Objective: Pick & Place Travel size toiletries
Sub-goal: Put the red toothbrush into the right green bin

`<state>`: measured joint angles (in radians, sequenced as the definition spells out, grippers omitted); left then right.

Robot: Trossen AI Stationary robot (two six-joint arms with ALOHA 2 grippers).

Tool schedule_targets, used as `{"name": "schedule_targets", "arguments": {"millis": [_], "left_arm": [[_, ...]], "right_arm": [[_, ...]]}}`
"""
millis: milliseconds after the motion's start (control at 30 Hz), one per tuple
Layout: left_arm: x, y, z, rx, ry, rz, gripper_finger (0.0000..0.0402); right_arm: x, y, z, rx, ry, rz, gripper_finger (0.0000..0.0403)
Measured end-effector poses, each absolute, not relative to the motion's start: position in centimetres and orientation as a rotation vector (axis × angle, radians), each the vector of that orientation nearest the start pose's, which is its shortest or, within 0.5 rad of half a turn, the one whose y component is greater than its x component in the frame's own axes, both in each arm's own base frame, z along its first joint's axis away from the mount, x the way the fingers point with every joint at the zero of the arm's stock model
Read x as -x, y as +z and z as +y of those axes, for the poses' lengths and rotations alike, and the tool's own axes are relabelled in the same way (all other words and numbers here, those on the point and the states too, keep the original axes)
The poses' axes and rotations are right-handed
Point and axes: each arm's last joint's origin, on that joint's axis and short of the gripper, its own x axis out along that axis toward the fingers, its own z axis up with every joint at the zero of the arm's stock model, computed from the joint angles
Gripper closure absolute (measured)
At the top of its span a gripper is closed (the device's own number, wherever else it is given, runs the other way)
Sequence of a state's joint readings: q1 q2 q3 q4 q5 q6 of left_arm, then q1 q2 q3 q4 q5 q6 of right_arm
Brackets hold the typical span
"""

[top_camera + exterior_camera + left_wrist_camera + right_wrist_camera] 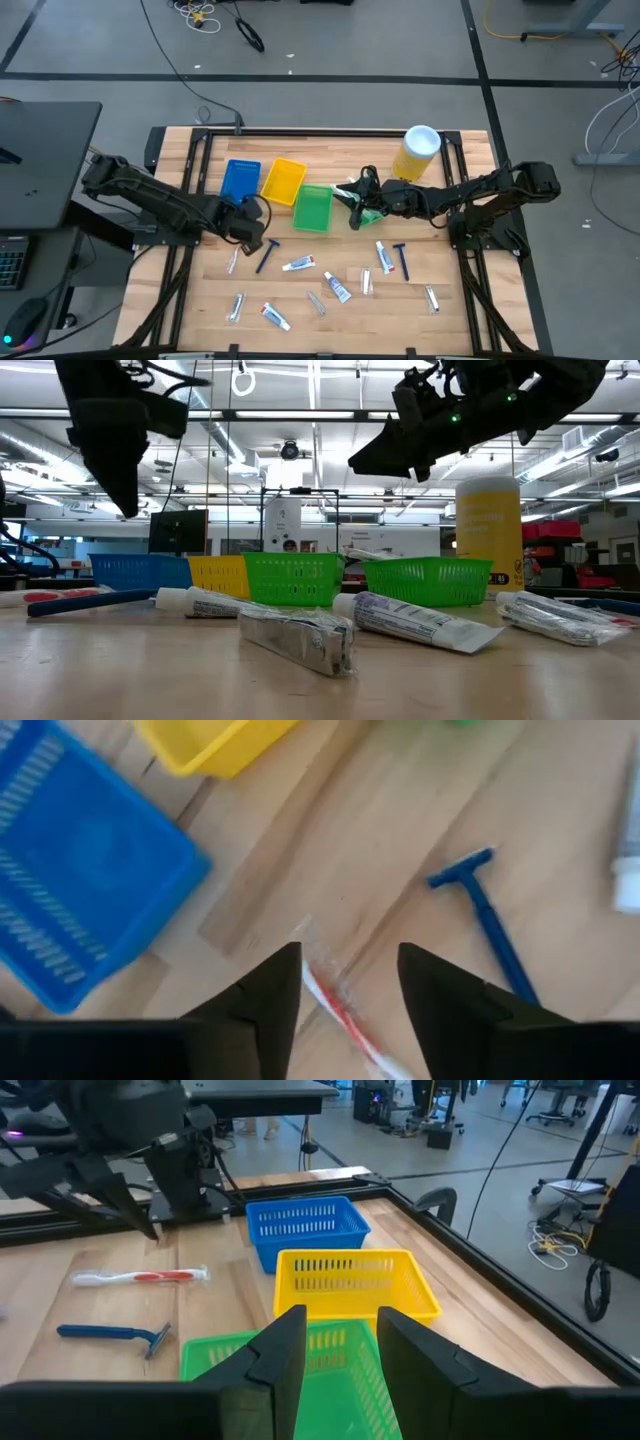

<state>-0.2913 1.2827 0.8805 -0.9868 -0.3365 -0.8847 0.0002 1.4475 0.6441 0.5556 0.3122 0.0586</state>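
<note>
Several travel toiletries lie on the near half of the wooden table: toothpaste tubes (298,264) (337,288), wrapped nail clippers, two blue razors (268,255) (403,260) and a wrapped toothbrush (233,262). My left gripper (245,228) hovers open next to the blue bin (240,180). In its wrist view the red-and-white toothbrush (335,1005) shows between its fingertips (348,970), with a razor (490,920) beside it. My right gripper (355,208) is open and empty (340,1342), above the green bin (330,1375).
Blue, yellow (283,181) and green (312,207) bins stand in a row at mid-table. A second green bin (370,214) sits under the right gripper. A tall yellow canister (417,152) stands at the far right. Black frame rails run along the table's edges.
</note>
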Motion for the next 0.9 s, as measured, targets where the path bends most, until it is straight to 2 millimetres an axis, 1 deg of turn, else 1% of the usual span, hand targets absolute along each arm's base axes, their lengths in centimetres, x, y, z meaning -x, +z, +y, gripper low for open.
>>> {"name": "schedule_targets", "arguments": {"millis": [67,167,233,333,467,667,767,900], "left_arm": [[-20.6,22.0,-5.1,0.382,0.65,1.155,0.0207],[-20.5,21.8,-5.0,0.518,0.755,1.111,0.0194],[-20.3,21.3,-4.9,0.599,0.82,1.089,0.0192],[-19.8,20.3,-4.9,0.664,0.881,1.093,0.0194],[-19.1,18.8,-5.1,0.692,0.876,1.14,0.0201],[-19.3,17.1,-5.5,0.759,0.784,1.105,0.0204],[-19.0,16.6,-5.4,0.772,0.798,1.113,0.0204],[-18.7,16.5,-5.3,0.769,0.837,1.129,0.0204]], "right_arm": [[-29.3,20.7,-0.9,-0.019,-0.317,0.236,0.0268],[-29.3,20.7,-0.9,-0.019,-0.318,0.238,0.0268],[-29.3,20.7,-0.9,-0.018,-0.318,0.244,0.0268],[-29.3,20.6,-0.9,-0.016,-0.318,0.255,0.0268],[-29.2,20.5,-0.9,-0.014,-0.318,0.266,0.0268],[-29.2,20.4,-0.9,-0.014,-0.318,0.271,0.0268],[-29.2,20.4,-0.9,-0.014,-0.318,0.272,0.0268],[-29.2,20.4,-1.0,-0.01,-0.345,0.27,0.0268]]}}
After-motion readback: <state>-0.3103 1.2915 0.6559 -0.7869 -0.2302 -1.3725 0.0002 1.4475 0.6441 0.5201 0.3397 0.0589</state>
